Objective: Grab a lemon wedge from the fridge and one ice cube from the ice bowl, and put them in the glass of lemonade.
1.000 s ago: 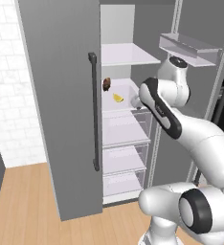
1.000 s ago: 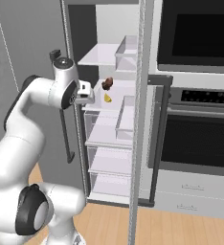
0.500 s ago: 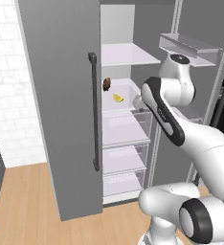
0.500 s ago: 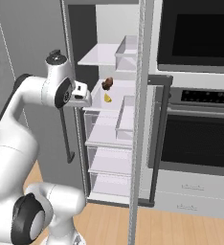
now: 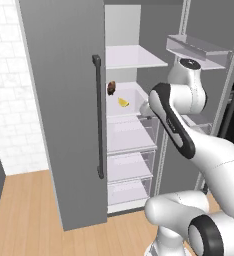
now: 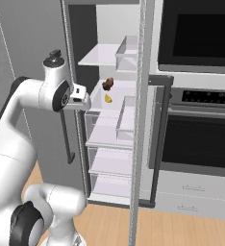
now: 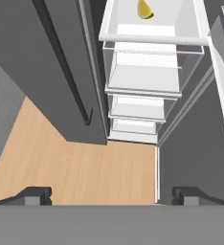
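1. Lemon wedge [image 5: 123, 102] lies on a white shelf [image 6: 115, 91] inside the fridge [image 5: 64, 100], toward the shelf's front, a little in front of a dark brown-red lump [image 5: 111, 88].
2. Fridge's right door stands open; clear drawers [image 7: 145, 72] sit below that shelf.
3. Robot's hand [image 7: 109, 194] hangs just outside the shelf's front edge, holding nothing, its two finger tips far apart.
4. Beside the fridge, an oven [image 6: 201, 139] is built into the wall.
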Controlling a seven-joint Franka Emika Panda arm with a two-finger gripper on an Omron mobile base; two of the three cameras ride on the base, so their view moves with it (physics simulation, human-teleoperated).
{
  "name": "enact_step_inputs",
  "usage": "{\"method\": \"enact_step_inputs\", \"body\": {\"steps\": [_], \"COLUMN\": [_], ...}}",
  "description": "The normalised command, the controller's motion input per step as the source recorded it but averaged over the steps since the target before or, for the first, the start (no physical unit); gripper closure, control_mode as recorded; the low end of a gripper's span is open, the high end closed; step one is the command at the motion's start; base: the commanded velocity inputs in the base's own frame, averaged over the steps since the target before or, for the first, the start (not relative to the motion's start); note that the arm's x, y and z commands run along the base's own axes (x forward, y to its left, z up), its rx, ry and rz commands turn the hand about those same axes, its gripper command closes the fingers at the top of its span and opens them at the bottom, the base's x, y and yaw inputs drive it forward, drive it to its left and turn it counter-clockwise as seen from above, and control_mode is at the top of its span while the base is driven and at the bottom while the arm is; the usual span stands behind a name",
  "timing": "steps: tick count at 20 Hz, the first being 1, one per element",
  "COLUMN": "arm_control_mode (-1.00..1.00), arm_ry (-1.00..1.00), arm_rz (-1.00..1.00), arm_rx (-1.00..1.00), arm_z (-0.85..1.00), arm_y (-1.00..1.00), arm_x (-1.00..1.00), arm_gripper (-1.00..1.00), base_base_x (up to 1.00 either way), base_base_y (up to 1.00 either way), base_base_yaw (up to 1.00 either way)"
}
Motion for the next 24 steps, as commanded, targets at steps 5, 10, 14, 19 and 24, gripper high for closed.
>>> {"method": "enact_step_inputs", "body": {"steps": [5, 10, 14, 19, 24], "arm_control_mode": [-1.0, 1.0, 1.0, 1.0, 1.0], "arm_ry": [0.01, 0.0, 0.0, 0.0, 0.0], "arm_rz": [0.0, 0.0, 0.0, 0.0, 0.0], "arm_rx": [0.0, 0.0, 0.0, 0.0, 0.0], "arm_z": [0.0, 0.0, 0.0, 0.0, 0.0], "arm_y": [0.0, 0.0, 0.0, 0.0, 0.0], "arm_x": [0.0, 0.0, 0.0, 0.0, 0.0], "arm_gripper": [-1.0, -1.0, -1.0, -1.0, -1.0], "base_base_x": [0.0, 0.37, 0.73, 0.66, 0.54], "base_base_y": [0.0, 0.0, 0.0, 0.01, 0.0], "base_base_yaw": [0.0, -0.08, -0.09, -0.09, -0.11]}}
